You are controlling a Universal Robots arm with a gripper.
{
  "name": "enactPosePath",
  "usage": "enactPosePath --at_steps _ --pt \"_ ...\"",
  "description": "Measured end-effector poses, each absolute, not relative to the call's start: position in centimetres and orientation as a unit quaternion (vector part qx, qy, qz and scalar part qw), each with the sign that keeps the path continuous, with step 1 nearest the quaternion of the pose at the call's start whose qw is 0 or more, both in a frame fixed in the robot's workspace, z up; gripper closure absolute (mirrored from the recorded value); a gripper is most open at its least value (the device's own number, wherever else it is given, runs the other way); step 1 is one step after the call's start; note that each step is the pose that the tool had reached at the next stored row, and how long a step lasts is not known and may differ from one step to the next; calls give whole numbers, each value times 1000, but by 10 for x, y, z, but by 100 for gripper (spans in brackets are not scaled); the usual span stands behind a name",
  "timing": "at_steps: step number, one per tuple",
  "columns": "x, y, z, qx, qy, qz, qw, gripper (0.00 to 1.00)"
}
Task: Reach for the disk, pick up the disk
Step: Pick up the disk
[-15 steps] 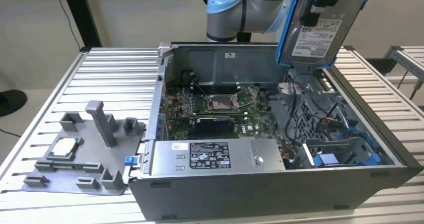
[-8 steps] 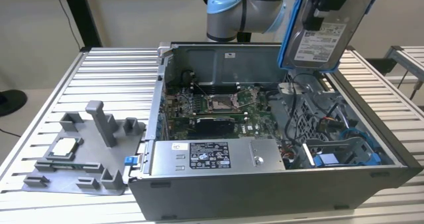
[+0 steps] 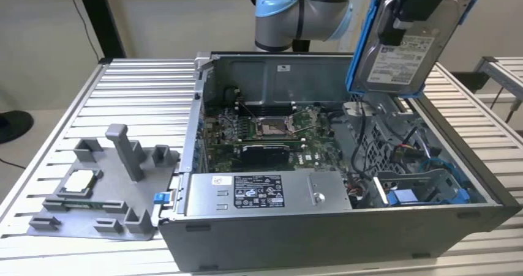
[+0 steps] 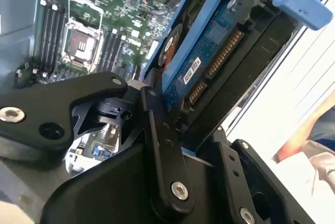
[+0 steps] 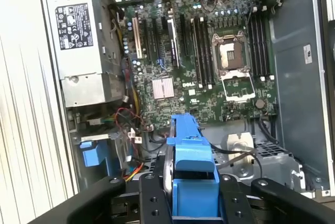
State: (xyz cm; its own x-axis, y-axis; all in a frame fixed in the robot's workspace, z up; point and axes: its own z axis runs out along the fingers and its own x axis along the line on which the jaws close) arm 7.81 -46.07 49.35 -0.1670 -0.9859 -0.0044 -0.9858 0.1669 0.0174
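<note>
Blue-framed disk (image 3: 402,40) hung upright in the air above the open PC case (image 3: 327,227) in exterior view, clamped by the gripper (image 3: 408,10); grey fixture (image 3: 106,190) w/ a chip (image 3: 79,181) sat well apart at that view's left. Second wrist view: black fingers (image 4: 157,130) pinched disk (image 4: 209,62), motherboard (image 4: 78,25) behind. First wrist view: disk edge-on (image 5: 191,166) over motherboard (image 5: 209,67), PSU (image 5: 78,35) beside.

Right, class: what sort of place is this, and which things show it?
Probably a robotics lab workbench: an open grey desktop computer case on a ribbed aluminium table, a grey plastic fixture, and the gripper holding a blue-framed silver hard disk.
</note>
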Motion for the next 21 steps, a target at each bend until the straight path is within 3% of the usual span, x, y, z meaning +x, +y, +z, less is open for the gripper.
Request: enactPosePath --at_steps 21 --pt "78 -519 492 645 -764 -9 4 100"
